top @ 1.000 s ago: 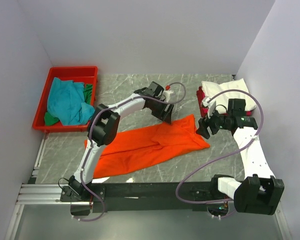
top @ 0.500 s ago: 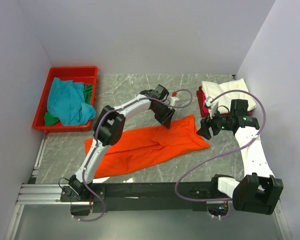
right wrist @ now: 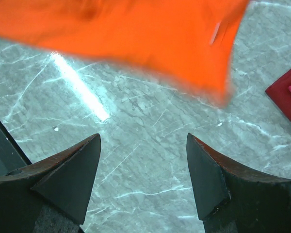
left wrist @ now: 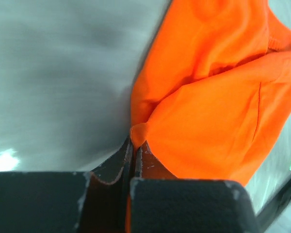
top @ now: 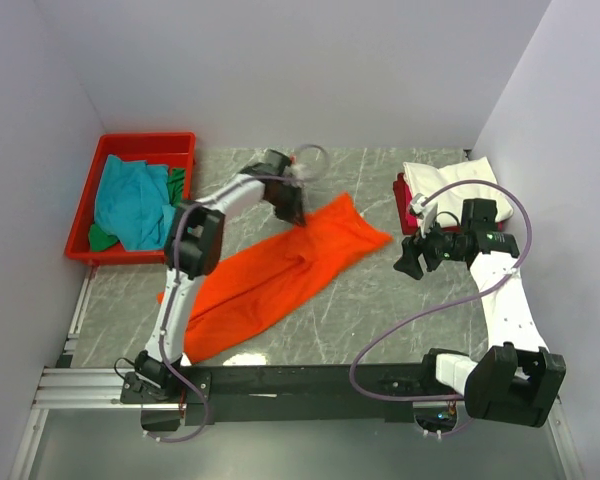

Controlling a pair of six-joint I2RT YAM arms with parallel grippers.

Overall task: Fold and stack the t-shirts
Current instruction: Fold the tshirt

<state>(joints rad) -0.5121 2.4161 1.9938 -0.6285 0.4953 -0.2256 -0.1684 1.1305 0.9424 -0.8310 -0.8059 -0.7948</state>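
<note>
The bright orange t-shirt (top: pixel 280 275) lies in a long diagonal band across the marble table, from near left to far right. My left gripper (top: pixel 291 211) is at its far edge, shut on a pinched fold of the orange cloth (left wrist: pixel 138 132); the jaws are pressed together with cloth between them. Right of the shirt's far corner my right gripper (top: pixel 411 262) hangs open over bare marble, nothing between its fingers (right wrist: pixel 82 165); the orange shirt (right wrist: pixel 136 29) shows blurred ahead of it. A white t-shirt (top: pixel 450 178) lies on a magenta-red one (top: pixel 401 192) at far right.
A red plastic tray (top: pixel 145 142) at far left holds a teal t-shirt (top: pixel 130 205) and a green one (top: pixel 179 184). White walls close in the left, back and right. A black rail with the arm bases (top: pixel 310 380) runs along the near edge.
My left gripper closed on the orange shirt's far edge and pulled it left and toward the back, swinging the shirt into a steeper diagonal. The right gripper has barely moved.
</note>
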